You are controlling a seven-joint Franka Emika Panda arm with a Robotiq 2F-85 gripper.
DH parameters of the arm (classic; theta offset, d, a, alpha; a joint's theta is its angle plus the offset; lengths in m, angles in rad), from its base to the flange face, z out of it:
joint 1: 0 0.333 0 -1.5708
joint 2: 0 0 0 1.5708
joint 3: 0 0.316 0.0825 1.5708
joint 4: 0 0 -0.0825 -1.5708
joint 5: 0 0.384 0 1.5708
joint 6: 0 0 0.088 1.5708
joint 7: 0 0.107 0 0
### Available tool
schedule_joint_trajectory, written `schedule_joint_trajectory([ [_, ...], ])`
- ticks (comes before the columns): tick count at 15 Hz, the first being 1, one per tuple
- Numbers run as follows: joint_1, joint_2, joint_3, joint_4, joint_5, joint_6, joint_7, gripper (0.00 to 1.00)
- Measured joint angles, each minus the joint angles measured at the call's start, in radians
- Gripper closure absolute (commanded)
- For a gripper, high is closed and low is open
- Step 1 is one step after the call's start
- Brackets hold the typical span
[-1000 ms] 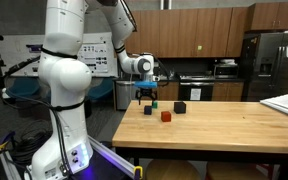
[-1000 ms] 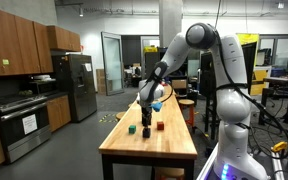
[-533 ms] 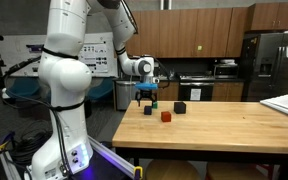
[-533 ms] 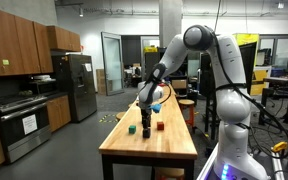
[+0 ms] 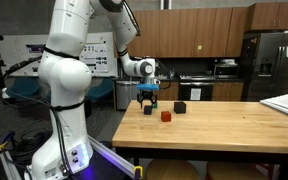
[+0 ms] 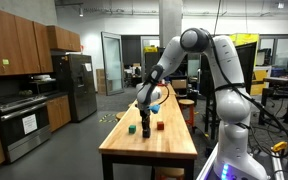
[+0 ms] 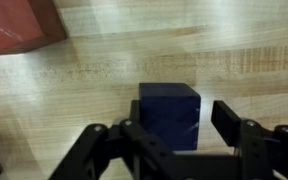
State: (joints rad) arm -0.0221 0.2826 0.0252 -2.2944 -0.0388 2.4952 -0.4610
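A dark blue cube (image 7: 169, 112) rests on the wooden table (image 5: 214, 130). My gripper (image 7: 179, 125) is lowered around it, one finger on each side. The left finger sits close against the cube, while a narrow gap still shows between the right pad (image 7: 227, 120) and the cube's side. In both exterior views the gripper (image 5: 147, 103) (image 6: 147, 126) points straight down at the table's end, and the cube (image 5: 148, 110) sits on the wood beneath it. A red block (image 7: 19, 25) (image 5: 166, 116) lies close by.
A black cube (image 5: 181, 107) and a small green cube (image 6: 132, 128) also stand on the table near the gripper. A white object (image 5: 284, 105) lies at the table's far end. Kitchen cabinets and a refrigerator stand behind.
The gripper has sunk slightly over the dark blue cube and its jaws have drawn in from wide open. The blocks have not moved.
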Motion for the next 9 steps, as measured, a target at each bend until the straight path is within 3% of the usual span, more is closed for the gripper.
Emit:
schedule_joint_trajectory([
  [2, -0.002, 0.001, -0.003, 0.006, -0.002, -0.002, 0.016, 0.71],
  [9, -0.001, 0.002, -0.025, 0.013, -0.023, -0.002, 0.184, 0.71],
])
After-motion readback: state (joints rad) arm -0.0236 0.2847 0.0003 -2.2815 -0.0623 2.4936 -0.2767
